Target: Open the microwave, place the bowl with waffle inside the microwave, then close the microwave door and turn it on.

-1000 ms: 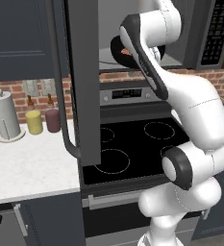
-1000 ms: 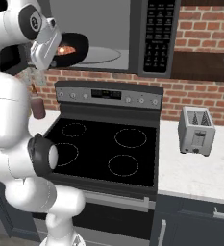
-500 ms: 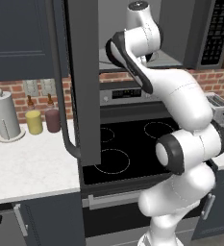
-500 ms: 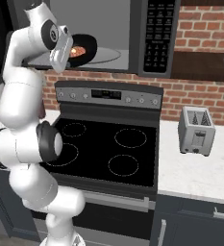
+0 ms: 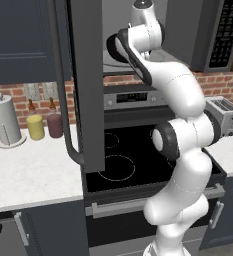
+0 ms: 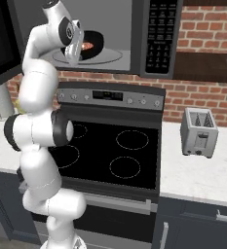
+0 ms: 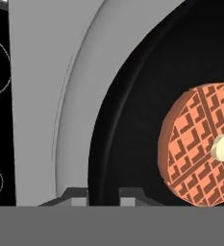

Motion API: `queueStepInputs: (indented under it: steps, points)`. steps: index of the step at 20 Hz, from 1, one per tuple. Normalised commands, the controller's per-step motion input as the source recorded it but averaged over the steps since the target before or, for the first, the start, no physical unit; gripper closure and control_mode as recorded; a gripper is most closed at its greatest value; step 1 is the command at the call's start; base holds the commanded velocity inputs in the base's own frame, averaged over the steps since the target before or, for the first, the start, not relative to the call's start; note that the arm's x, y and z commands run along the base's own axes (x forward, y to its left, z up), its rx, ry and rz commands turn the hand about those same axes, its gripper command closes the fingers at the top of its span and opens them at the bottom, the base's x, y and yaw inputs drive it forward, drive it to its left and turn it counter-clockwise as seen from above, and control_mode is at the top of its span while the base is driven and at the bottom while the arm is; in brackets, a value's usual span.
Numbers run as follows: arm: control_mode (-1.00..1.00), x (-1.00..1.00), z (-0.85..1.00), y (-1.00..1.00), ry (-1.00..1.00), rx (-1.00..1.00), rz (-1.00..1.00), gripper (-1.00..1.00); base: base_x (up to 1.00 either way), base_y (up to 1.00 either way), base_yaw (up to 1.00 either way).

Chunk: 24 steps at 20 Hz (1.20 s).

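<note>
- Your arm rises from the base, folds at the dark elbow joint and reaches high and far, with the wrist at the top of its stretch.
- Your gripper (image 7: pixel 104 194) points downward and forward; its two dark fingertips (image 7: pixel 75 194) sit slightly apart, straddling the near rim of the bowl with waffle (image 7: pixel 132 120).

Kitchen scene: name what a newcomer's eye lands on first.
The white arm reaches up into the open microwave above the stove. There the black bowl with its reddish waffle is held tilted over the turntable, and the gripper is at its rim. The door hangs wide open at left.
</note>
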Motion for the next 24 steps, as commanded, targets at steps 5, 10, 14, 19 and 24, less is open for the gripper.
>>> queueStepInputs:
  steps: [5,10,14,19,24]
  points:
    - [-1.0,0.73,-0.4,0.0,-0.03,-0.07,0.0,-1.0,0.0,0.0,0.0]
    - [-1.0,-0.2,-0.09,0.0,-0.1,-0.02,0.0,-1.0,0.0,0.0,0.0]
    - [-1.0,-1.0,0.0,-0.06,-0.27,0.0,0.01,-1.0,0.0,0.0,0.0]
    - [-1.0,-1.0,-0.46,0.0,-0.3,-0.05,0.09,-1.0,0.0,0.0,0.0]
    - [-1.0,-1.0,-0.83,0.0,-0.17,-0.15,0.15,-1.0,0.0,0.0,0.0]
